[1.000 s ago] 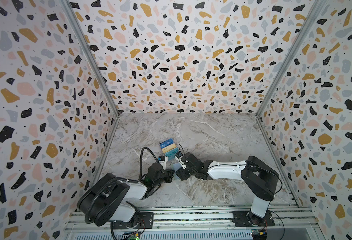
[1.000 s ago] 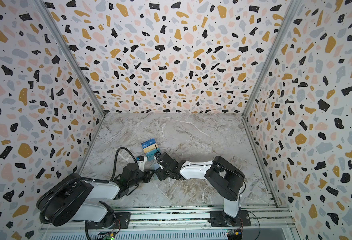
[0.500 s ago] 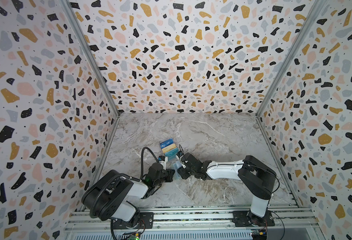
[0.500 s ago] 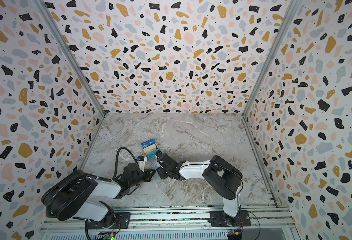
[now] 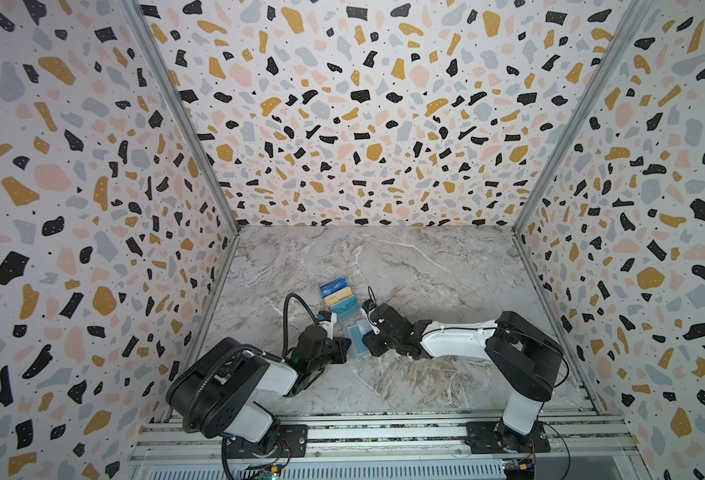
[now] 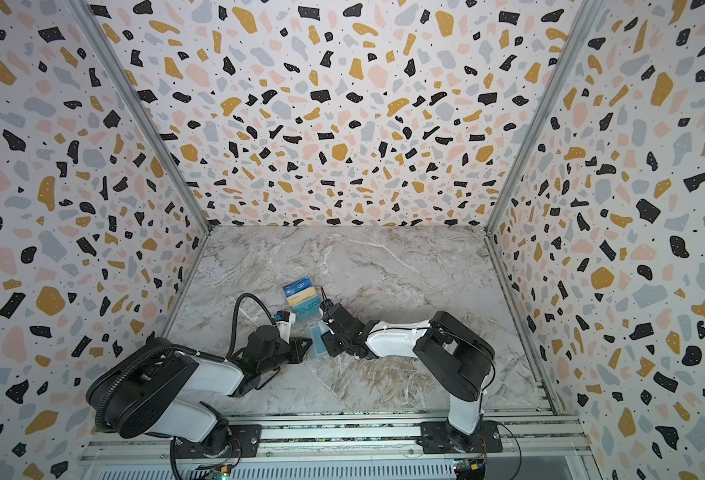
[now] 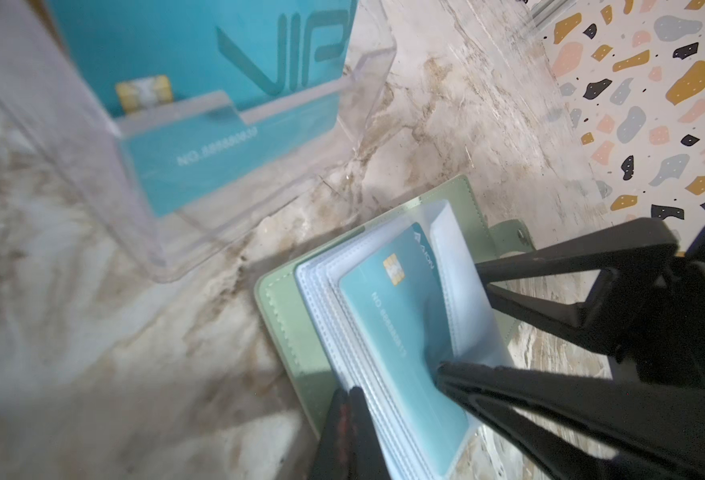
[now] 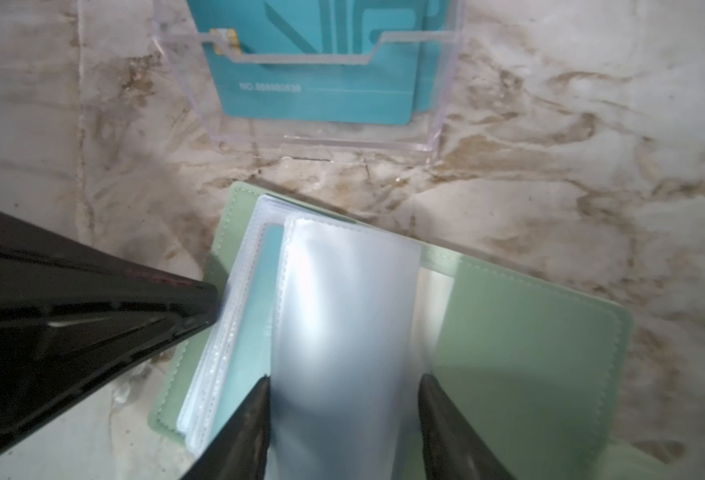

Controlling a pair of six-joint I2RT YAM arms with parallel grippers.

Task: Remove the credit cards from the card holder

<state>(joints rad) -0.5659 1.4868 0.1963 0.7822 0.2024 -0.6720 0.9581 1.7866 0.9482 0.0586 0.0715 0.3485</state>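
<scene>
The card holder [image 5: 354,341] [image 7: 288,320] [image 8: 529,353], a mint-green wallet, lies open on the marble between my two grippers. A teal credit card [image 7: 400,332] [image 8: 255,316] sits inside one of its clear sleeves. My left gripper [image 5: 344,345] [image 7: 348,415] is shut, its tips pressing on the wallet's green edge beside the sleeve stack. My right gripper [image 5: 368,344] [image 8: 344,395] has one clear sleeve leaf [image 8: 342,299] bowed up between its fingers, touching both. In the left wrist view its lower fingertip [image 7: 446,372] rests on the sleeved teal card.
A clear tiered stand [image 5: 338,297] [image 6: 301,296] [image 8: 446,83] stands just beyond the wallet. It holds a teal VIP card [image 7: 218,50] [image 8: 321,75], with a tan and a dark blue card on the tiers behind. The left wall is well away.
My right gripper's jaws have narrowed around the clear sleeve leaf, and that arm has edged slightly to the right. My left gripper has stayed shut on the wallet's edge.
</scene>
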